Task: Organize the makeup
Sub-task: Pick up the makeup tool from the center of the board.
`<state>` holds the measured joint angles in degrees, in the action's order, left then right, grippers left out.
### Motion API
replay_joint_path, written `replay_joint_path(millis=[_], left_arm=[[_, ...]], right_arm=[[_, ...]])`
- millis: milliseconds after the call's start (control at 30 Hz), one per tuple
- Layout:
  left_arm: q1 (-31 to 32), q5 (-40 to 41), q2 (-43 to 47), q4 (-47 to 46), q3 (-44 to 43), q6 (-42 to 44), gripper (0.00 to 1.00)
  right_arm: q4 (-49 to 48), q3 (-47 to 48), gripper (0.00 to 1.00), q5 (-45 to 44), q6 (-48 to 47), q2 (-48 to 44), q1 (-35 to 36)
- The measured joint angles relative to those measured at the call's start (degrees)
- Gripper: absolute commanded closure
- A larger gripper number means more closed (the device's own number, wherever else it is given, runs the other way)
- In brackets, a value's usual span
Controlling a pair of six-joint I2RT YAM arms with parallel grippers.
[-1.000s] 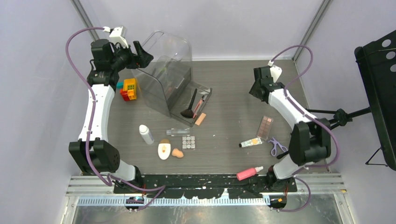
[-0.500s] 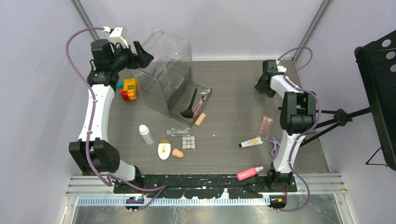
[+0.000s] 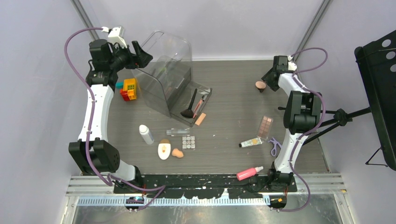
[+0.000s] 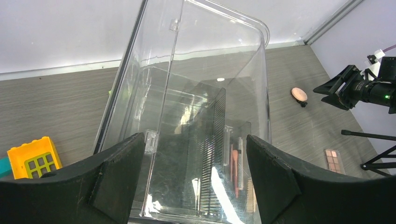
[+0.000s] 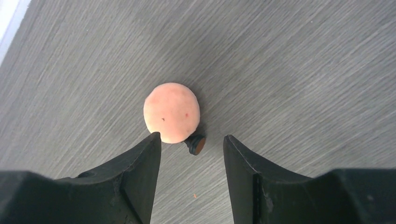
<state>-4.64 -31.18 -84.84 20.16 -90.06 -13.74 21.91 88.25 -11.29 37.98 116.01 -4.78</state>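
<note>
At far right, R end effector (image 5: 192,136) is hovering empty, jaws apart. Peach sponge (image 5: 172,112) is looking soft, light; pinch sides.

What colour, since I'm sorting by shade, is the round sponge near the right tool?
The sponge is peach-pink; clearest in the right wrist view.

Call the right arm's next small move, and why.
Probably ease the right gripper forward until the round peach sponge sits between its fingers, then close. The jaws stand open, and the sponge, with a small black stem beside it, lies on the grey table just beyond the fingertips.
</note>
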Motion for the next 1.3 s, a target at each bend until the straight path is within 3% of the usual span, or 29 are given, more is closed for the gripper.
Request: replay_joint_path(millis=[667,1033,1300], left_arm=[[-1.0,-1.1,0.0,-0.7,0.2,-1.2,0.19],[-1.1,-1.4,0.0,-1.2,0.4,-1.8,0.19],[-1.1,-1.4,0.0,-1.3,0.4,-2.4,0.19]], right_arm=[[1.0,-0.9,0.49,4.5,1.0,-0.4,0.0],[7.1,-18.0,0.5,1.4,0.2,-28.4,7.6],[16.1,-26.4,0.5,-3.1,0.8,-42.2,11.1]])
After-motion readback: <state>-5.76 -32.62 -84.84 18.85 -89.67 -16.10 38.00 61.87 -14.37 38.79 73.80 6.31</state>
